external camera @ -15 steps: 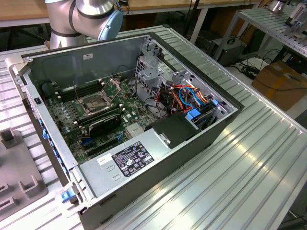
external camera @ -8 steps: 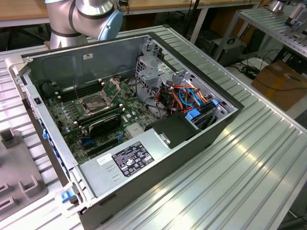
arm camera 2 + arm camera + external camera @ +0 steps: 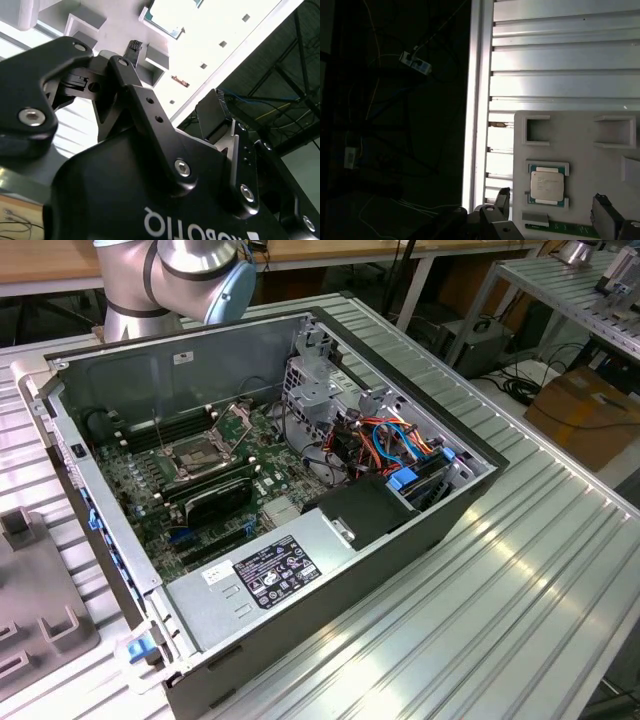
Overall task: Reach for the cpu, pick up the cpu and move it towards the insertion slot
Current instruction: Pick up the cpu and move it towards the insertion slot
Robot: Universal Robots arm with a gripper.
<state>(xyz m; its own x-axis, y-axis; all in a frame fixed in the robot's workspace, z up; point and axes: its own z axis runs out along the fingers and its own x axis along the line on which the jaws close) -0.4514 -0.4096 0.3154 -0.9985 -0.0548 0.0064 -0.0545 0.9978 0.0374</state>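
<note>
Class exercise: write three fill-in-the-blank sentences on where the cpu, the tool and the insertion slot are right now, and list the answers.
1. The cpu lies face up in a ___ holder.
2. The tool is ___ and grips nothing.
3. In the exterior view, the insertion slot sits inside the computer ___, whose side panel is off.
Missing words: grey; open; case.

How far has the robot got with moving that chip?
Nothing finished yet. The cpu lies in its grey holder, ungripped. In hand: the reach, with the open gripper hovering empty near it in the first wrist view. Left: the pick-up and the carry to the insertion slot inside the computer case.
</note>
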